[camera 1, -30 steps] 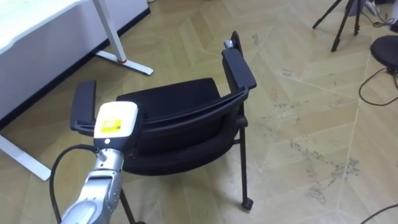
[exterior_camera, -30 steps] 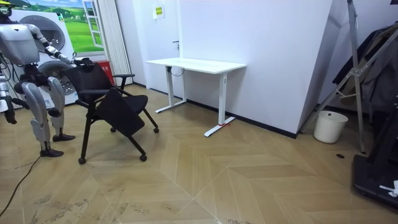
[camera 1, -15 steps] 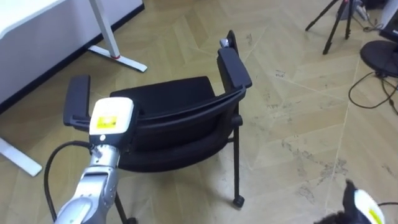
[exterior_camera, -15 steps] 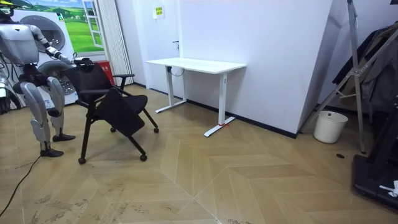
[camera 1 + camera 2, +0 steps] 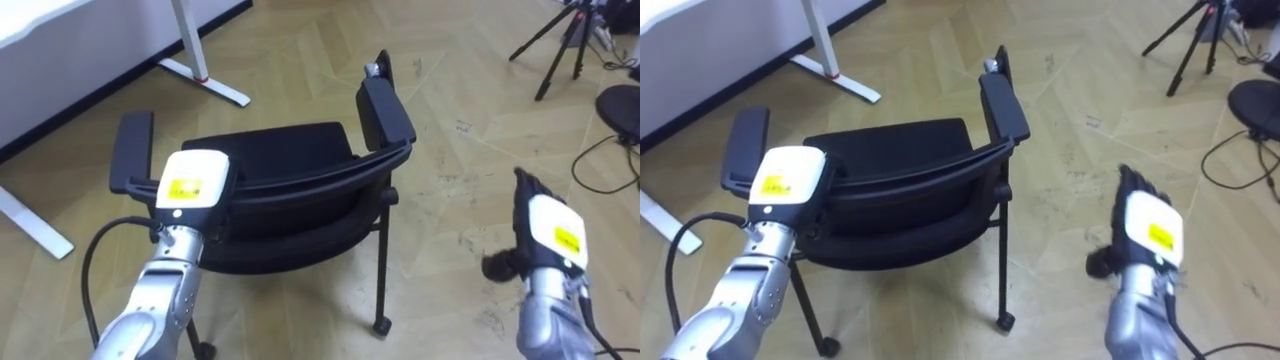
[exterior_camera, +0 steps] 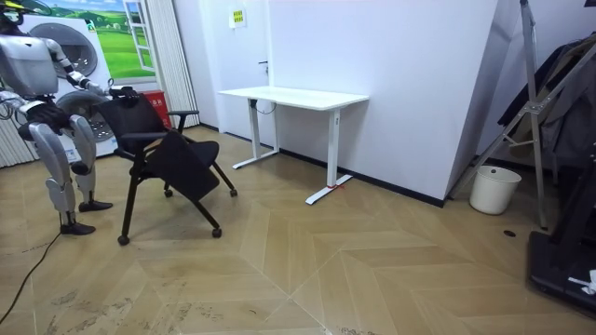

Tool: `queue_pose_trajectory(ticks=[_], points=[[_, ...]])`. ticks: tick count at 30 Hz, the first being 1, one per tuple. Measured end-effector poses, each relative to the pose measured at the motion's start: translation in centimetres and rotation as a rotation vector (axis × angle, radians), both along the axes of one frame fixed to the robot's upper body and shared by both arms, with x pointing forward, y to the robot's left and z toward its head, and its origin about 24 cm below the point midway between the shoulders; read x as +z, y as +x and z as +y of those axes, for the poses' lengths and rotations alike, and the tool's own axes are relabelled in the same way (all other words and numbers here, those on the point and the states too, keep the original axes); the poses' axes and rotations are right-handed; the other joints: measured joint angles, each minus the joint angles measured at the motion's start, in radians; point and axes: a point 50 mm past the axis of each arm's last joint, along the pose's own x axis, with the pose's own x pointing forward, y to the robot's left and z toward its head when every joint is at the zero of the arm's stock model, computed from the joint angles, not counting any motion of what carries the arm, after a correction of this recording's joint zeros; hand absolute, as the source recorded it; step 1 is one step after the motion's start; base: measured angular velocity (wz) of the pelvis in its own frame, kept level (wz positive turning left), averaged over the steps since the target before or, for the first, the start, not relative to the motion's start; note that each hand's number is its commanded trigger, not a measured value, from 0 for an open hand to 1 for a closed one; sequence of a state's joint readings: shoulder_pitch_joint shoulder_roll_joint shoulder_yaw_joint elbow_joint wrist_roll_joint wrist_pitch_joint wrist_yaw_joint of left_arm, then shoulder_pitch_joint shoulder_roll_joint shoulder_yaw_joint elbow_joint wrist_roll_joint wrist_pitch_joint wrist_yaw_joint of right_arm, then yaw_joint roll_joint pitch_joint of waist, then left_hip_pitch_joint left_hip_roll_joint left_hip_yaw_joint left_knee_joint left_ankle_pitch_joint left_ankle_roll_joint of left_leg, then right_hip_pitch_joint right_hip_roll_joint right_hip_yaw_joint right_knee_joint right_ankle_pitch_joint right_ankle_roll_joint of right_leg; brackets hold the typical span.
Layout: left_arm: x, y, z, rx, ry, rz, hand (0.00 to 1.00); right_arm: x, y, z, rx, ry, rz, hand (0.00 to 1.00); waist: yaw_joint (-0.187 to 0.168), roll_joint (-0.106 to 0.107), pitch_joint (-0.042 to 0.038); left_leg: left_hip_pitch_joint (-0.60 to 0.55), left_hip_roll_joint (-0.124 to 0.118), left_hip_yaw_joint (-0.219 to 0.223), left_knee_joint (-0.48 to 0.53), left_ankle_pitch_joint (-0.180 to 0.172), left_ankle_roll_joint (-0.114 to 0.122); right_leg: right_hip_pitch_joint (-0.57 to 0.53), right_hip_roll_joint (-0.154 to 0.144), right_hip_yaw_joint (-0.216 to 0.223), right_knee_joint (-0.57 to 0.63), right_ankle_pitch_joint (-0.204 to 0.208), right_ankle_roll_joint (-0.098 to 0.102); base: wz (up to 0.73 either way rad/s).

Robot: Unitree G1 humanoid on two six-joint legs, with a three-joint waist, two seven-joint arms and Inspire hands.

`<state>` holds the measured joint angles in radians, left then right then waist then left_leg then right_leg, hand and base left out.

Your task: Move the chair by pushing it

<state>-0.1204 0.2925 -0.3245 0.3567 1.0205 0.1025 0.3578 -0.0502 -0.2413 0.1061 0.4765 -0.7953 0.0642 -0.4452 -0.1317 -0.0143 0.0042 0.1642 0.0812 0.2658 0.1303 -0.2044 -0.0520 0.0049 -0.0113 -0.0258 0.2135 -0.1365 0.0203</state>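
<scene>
Wood floor (image 5: 450,90): chair (image 5: 290,190) shows us its back, seat toward desk (image 5: 30,25). Our left hand (image 5: 190,190) reaches it, fingers hidden; right hand (image 5: 550,235) spread, apart.

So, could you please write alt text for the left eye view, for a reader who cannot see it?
Seen from above, a black chair with armrests stands on a wooden floor, the robot's left hand at its backrest. Its right hand hangs open beside the chair, clear of it; a white desk stands at upper left.
</scene>
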Motion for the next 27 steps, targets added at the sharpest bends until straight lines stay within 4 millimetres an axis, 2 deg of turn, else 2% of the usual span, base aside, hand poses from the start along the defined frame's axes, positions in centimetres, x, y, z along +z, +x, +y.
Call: queue_pose_trajectory(ticks=[5, 11, 17, 27], points=[[0.2, 0.0, -0.1, -0.008, -0.001, -0.002, 1.0, 1.3, 1.2, 1.1, 0.072, -0.063, -0.053, 0.0, 0.012, -0.002, 0.001, -0.004, 0.0, 0.0, 0.0, 0.0, 0.0, -0.007, 0.0, 0.001, 0.0, 0.0, 0.0, -0.01], [0.2, 0.0, -0.2, -0.019, -0.003, -0.004, 1.0, 2.4, 2.3, 1.5, 0.091, -0.067, -0.087, 0.0, 0.024, -0.003, 0.0013, -0.003, 0.0, 0.0, 0.0, 0.0, 0.0, -0.009, 0.0, 0.0, 0.005, 0.0, 0.0, 0.0], [0.3, 0.0, -0.3, -0.035, -0.009, -0.006, 1.0, 4.0, 2.9, 2.5, 0.188, -0.094, -0.125, 0.0, 0.037, -0.004, 0.0017, -0.005, 0.0, -0.002, -0.001, 0.0, 0.0, -0.012, 0.0, -0.001, 0.007, 0.0, 0.0, 0.0], [0.8, 0.6, -1.0, -0.081, -0.004, -0.016, 1.0, 5.0, 3.1, 4.3, 0.345, -0.225, -0.088, 0.0, 0.055, -0.018, 0.0057, -0.019, 0.001, -0.023, -0.001, 0.0, 0.0, -0.016, -0.003, -0.016, 0.006, 0.0, 0.0, 0.05]])
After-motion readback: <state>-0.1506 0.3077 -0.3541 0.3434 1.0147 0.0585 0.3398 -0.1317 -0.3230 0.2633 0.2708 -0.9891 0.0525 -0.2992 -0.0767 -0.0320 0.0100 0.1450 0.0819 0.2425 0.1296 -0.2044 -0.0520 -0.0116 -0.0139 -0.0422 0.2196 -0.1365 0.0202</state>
